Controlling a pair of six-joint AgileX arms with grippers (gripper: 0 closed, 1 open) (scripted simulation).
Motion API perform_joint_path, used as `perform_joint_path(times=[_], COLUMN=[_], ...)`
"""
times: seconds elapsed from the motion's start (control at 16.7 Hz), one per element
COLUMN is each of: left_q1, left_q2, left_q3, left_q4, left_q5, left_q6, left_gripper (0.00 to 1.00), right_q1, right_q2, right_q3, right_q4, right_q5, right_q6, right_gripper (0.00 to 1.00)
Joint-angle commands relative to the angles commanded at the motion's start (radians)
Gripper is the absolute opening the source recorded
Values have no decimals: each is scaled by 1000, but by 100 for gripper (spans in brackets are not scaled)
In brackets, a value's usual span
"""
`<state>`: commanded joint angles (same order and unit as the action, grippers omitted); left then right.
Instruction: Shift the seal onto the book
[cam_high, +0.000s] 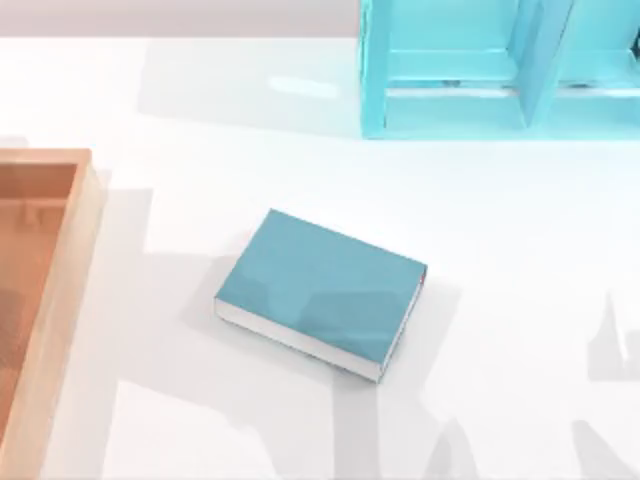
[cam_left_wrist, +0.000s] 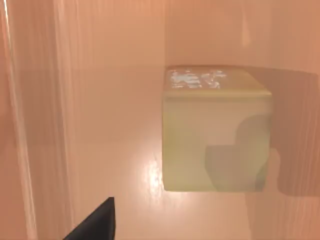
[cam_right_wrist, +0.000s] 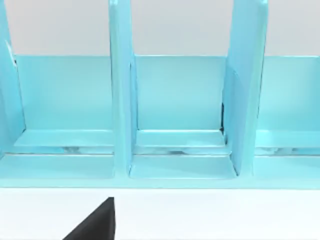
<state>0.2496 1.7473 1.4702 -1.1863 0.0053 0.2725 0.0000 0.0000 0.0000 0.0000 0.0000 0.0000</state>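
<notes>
The book (cam_high: 325, 290) lies flat near the middle of the table, teal cover up, with white page edges and a bit of red at its right corner. Nothing rests on it. In the left wrist view, a small pale yellowish-tan block with a whitish mark on its top face, which I take for the seal (cam_left_wrist: 215, 135), stands on the floor of a wooden tray (cam_left_wrist: 100, 125). One dark fingertip (cam_left_wrist: 97, 222) of my left gripper shows at the frame edge, apart from the block. One dark fingertip (cam_right_wrist: 97, 222) of my right gripper shows above the white table.
The wooden tray (cam_high: 60, 260) runs along the table's left edge. A light-blue shelf unit (cam_high: 450, 100) stands at the back right, and the right wrist view faces its compartments (cam_right_wrist: 175, 100). White tabletop surrounds the book.
</notes>
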Motion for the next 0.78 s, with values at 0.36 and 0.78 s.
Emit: perform_joint_path(times=[0.36, 0.78], left_q1=[19, 17], left_q2=[110, 125], left_q3=[95, 32], left_q4=[-86, -12], left_q5=[0, 0], left_q6=[19, 17], left_gripper=[100, 100], right_q1=[0, 0], right_q2=[0, 0], right_q3=[0, 0], right_q4=[0, 0], right_q5=[0, 0], right_q6=[0, 0], right_gripper=[100, 100])
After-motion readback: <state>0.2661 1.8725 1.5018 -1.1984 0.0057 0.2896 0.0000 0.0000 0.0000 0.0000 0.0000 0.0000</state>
